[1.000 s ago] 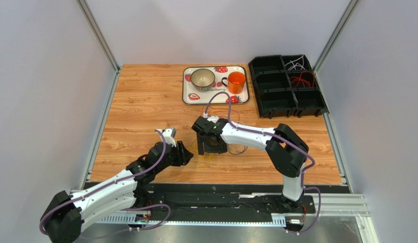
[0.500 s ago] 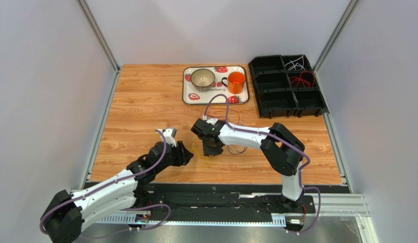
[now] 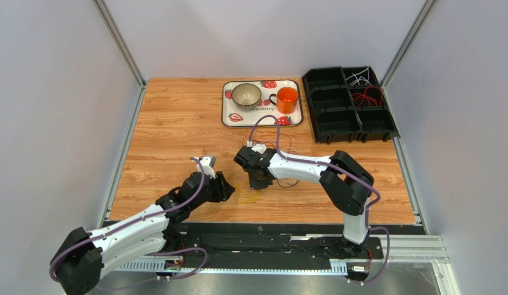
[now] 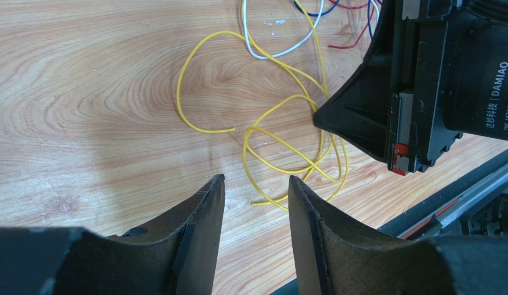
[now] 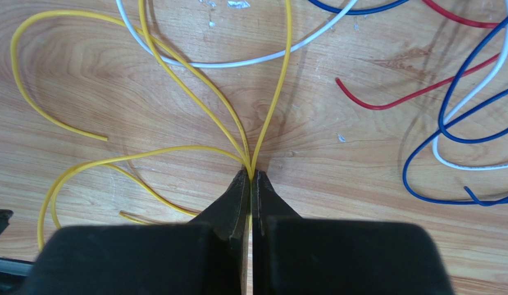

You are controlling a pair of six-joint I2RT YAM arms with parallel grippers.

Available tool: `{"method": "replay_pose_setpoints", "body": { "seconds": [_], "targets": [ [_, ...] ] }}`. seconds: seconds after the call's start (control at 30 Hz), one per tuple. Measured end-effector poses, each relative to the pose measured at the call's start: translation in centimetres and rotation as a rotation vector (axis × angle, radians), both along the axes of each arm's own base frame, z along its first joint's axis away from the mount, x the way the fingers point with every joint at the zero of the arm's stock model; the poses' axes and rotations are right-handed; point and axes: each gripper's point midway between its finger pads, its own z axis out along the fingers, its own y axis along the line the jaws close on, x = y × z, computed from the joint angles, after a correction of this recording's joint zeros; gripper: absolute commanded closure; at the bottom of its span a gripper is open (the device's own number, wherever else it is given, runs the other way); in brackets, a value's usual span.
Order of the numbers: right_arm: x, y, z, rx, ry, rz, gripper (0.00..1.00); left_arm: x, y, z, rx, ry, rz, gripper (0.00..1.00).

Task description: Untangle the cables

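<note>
Several yellow cable (image 5: 279,95) strands pinched in closed right gripper (image 5: 251,179); left gripper (image 4: 255,184) half-open, empty, loops just ahead. Other cables (image 5: 225,64) beyond right jaws unsorted; much left.

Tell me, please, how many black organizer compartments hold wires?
2, both in the black organizer's right column: the far one holds white wires, the middle one red wires. Others look empty, though dark.

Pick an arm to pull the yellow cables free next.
Right, probably. The right gripper is shut on the yellow cables; the left gripper is open, empty, short of them.
</note>
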Motion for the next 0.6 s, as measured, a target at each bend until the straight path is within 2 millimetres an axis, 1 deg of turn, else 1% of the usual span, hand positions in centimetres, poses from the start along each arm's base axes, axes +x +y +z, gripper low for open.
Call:
{"method": "replay_pose_setpoints", "body": {
  "seconds": [0.07, 0.13, 0.2, 0.3, 0.5, 0.57, 0.6],
  "targets": [
    [0.0, -0.4, 0.1, -0.008, -0.008, 0.006, 1.00, 0.0, 0.0, 0.0, 0.000, 0.000, -0.001, 0.50],
    [-0.4, -1.4, 0.4, -0.032, -0.008, 0.019, 1.00, 0.0, 0.0, 0.0, 0.000, 0.000, 0.000, 0.50],
    [-0.8, -2.4, 1.7, -0.047, -0.016, 0.037, 1.00, 0.0, 0.0, 0.0, 0.000, 0.000, -0.001, 0.50],
    [-1.1, -3.2, 5.4, -0.013, -0.060, 0.072, 1.00, 0.0, 0.0, 0.0, 0.000, 0.000, 0.000, 0.50],
    [-1.4, -5.4, 15.3, 0.108, -0.232, 0.127, 1.00, 0.0, 0.0, 0.0, 0.000, 0.000, 0.000, 0.50],
    [-1.2, -6.1, 17.7, 0.127, -0.292, 0.130, 1.00, 0.0, 0.0, 0.0, 0.000, 0.000, 0.000, 0.50],
    [-1.1, -6.5, 18.7, 0.132, -0.316, 0.131, 1.00, 0.0, 0.0, 0.0, 0.000, 0.000, 0.000, 0.50]
  ]
}}
